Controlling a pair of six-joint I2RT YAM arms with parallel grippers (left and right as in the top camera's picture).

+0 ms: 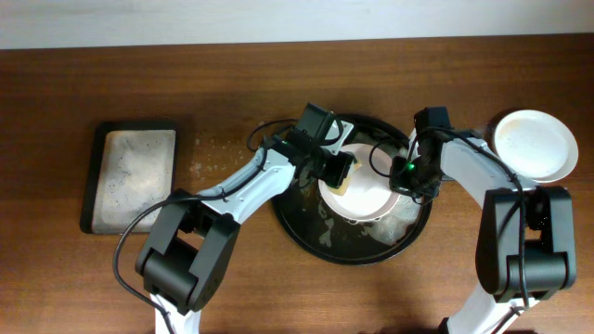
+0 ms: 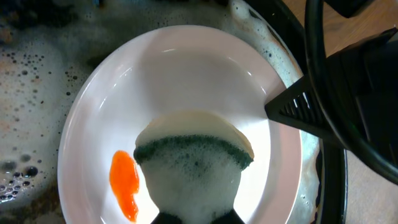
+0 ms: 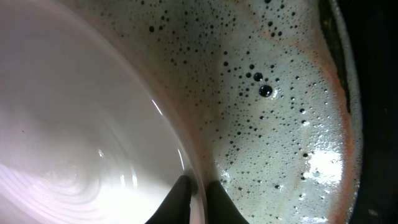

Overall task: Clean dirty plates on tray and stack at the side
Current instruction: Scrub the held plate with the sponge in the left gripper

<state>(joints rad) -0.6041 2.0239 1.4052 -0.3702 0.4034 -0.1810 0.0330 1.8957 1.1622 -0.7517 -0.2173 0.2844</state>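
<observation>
A white dirty plate (image 1: pixel 367 197) lies in the round black tray (image 1: pixel 306 237), which is wet with suds. In the left wrist view the plate (image 2: pixel 186 74) carries an orange smear (image 2: pixel 124 183) at its lower left. My left gripper (image 1: pixel 340 173) is shut on a foamy sponge (image 2: pixel 193 162) that rests on the plate just right of the smear. My right gripper (image 3: pixel 198 190) is shut on the plate's right rim (image 3: pixel 186 155), one finger inside and one outside. A second white plate (image 1: pixel 534 144) sits on the table at the far right.
A grey rectangular sponge tray (image 1: pixel 130 176) with foam lies on the table at the left. Soapy water with bubbles (image 3: pixel 280 93) covers the black tray's floor around the plate. The right arm's cable (image 2: pixel 317 74) crosses the left wrist view.
</observation>
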